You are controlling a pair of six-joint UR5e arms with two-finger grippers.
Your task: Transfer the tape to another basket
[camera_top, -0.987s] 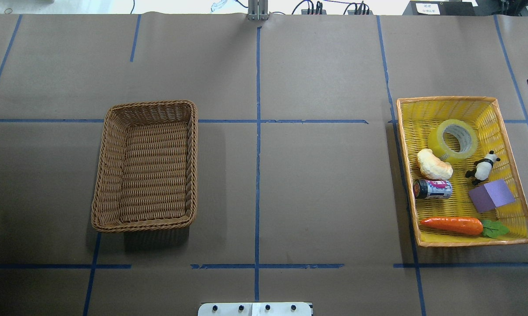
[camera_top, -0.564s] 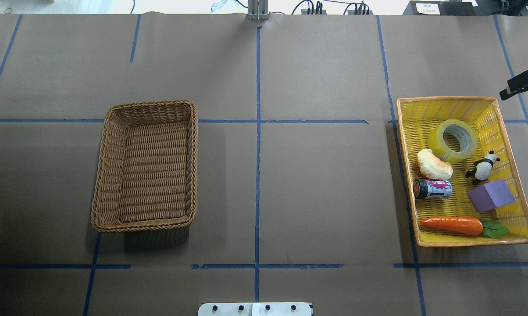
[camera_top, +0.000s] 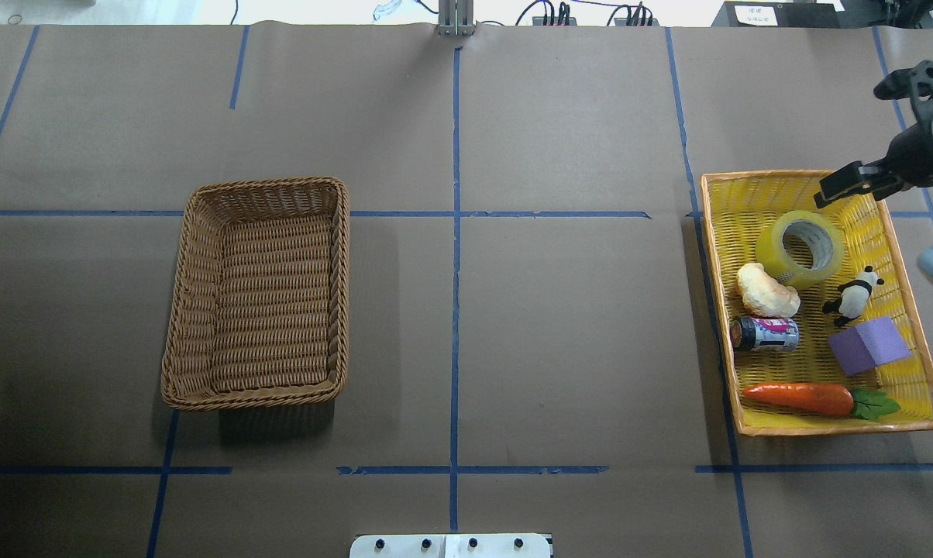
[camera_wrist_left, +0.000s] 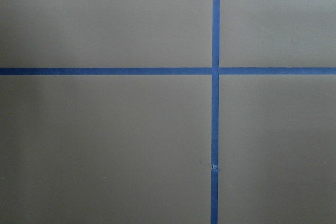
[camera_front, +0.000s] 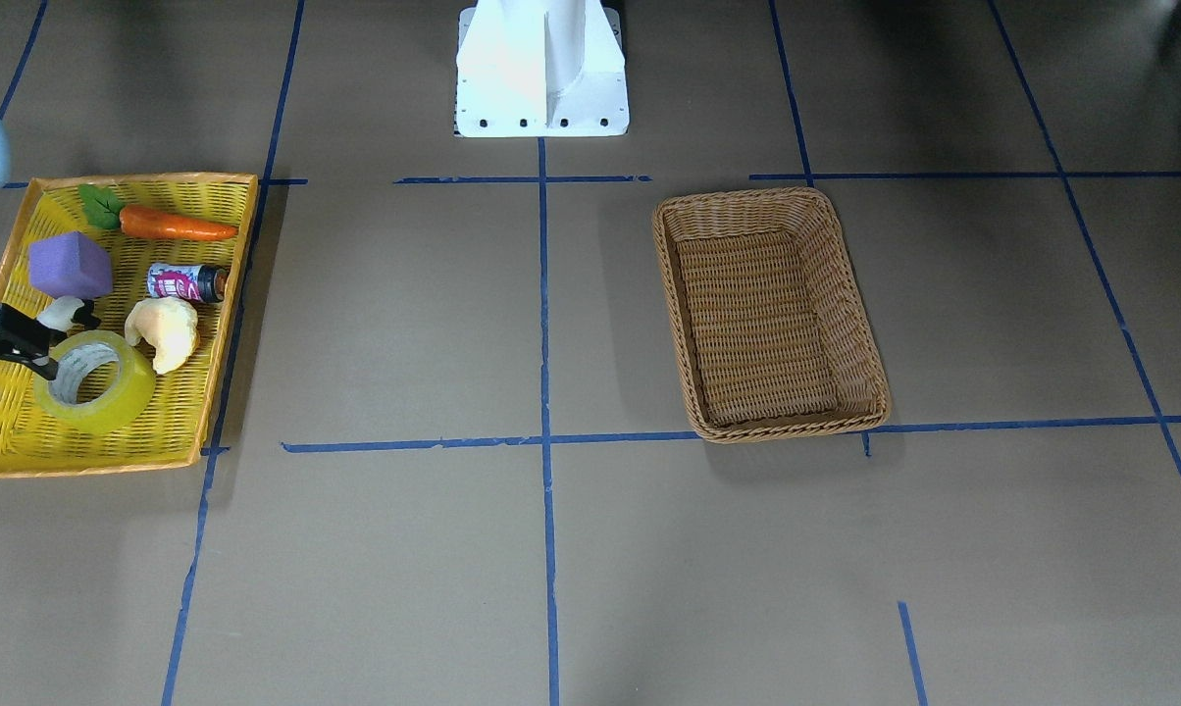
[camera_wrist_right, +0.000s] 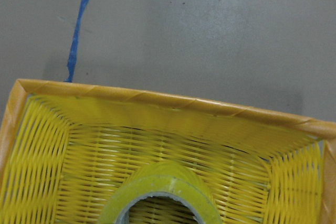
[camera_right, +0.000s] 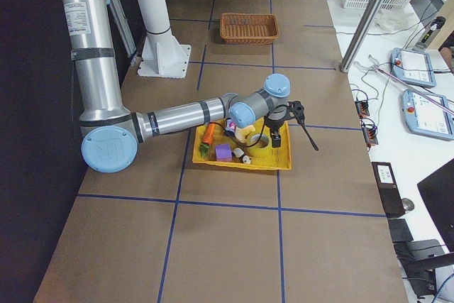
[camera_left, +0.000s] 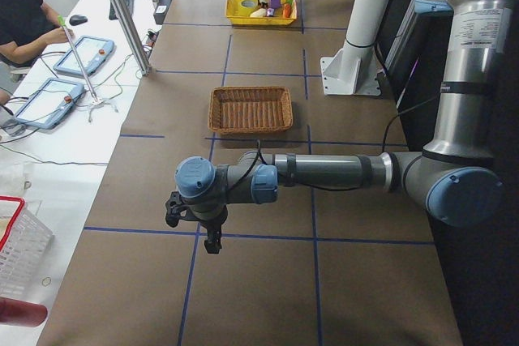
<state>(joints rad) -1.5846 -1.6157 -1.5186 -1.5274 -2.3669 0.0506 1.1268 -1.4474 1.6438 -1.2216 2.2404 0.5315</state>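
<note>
- Brown-papered table: tape in yellow tray, 12 o'clock end; basket well apart at 9 o'clock.
- Tape: probably light, stiff, slick; pinch wall through core.
- Right gripper, tape's 1 o'clock: jaws wide, empty.
- Left gripper: jaws, cannot tell; empty.

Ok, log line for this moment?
phase: pre-grasp | right gripper: open over far end of yellow tray | tape: in tray, ungrasped | basket: empty | left gripper: over bare table, state unclear
</note>
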